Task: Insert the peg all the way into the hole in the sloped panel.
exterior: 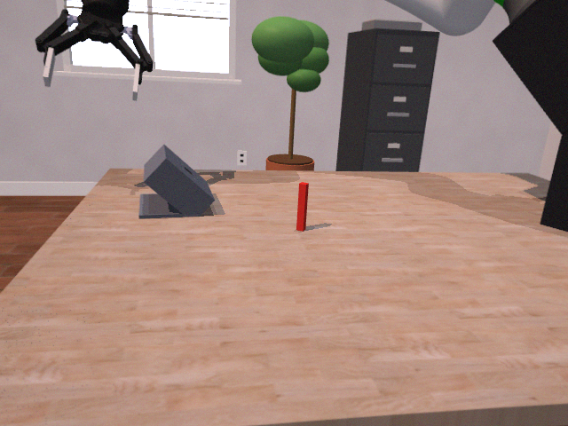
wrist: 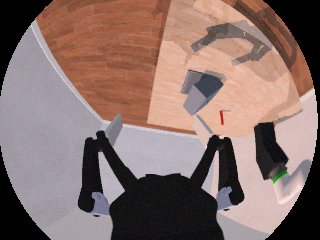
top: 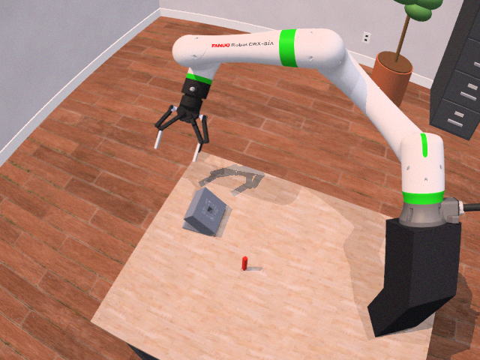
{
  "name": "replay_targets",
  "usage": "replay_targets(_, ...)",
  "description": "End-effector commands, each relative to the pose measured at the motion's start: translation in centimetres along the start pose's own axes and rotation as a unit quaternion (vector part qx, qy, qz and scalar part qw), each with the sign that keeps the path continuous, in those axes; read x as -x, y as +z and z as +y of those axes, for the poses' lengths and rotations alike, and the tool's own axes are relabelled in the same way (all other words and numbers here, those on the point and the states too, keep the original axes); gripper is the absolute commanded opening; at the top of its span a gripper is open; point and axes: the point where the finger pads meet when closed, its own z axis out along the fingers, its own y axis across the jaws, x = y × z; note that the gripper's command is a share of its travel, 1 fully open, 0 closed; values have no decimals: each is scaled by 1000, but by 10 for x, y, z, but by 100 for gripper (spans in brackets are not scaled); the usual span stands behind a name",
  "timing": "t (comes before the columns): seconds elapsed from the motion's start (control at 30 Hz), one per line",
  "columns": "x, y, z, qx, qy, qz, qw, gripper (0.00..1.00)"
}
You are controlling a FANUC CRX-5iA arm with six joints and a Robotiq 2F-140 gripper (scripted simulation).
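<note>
A red peg point(top: 244, 262) stands upright near the middle of the wooden table; it also shows in the exterior view point(exterior: 302, 206) and as a small red mark in the wrist view point(wrist: 222, 116). A grey sloped panel point(top: 206, 211) with a small square hole point(top: 209, 209) sits on its base plate near the table's far left corner, also seen in the exterior view point(exterior: 177, 186) and the wrist view point(wrist: 202, 91). My gripper point(top: 177, 145) is open and empty, high above the table's far left edge, well away from the peg. It also shows in the exterior view point(exterior: 90, 81) and the wrist view point(wrist: 163, 127).
The robot's black pedestal point(top: 418, 271) stands at the table's right side. A dark filing cabinet point(exterior: 387, 96) and a potted plant point(exterior: 292, 91) stand beyond the table by the wall. Wooden floor surrounds the table.
</note>
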Motion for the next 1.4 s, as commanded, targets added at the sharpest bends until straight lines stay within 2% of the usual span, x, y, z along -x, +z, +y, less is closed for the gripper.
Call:
replay_targets(0.0,0,0,0,0,0,0,1000,100)
replay_targets(0.1,1,3,3,5,1,4,1000,100)
replay_targets(0.53,18,62,69,92,-7,88,992,100)
replay_targets(0.6,18,62,69,92,-7,88,992,100)
replay_targets(0.77,29,83,95,121,-26,121,985,100)
replay_targets(1.1,51,107,133,144,-67,179,971,100)
replay_targets(1.17,51,107,133,144,-67,179,971,100)
replay_targets(1.37,68,122,158,155,-103,208,960,100)
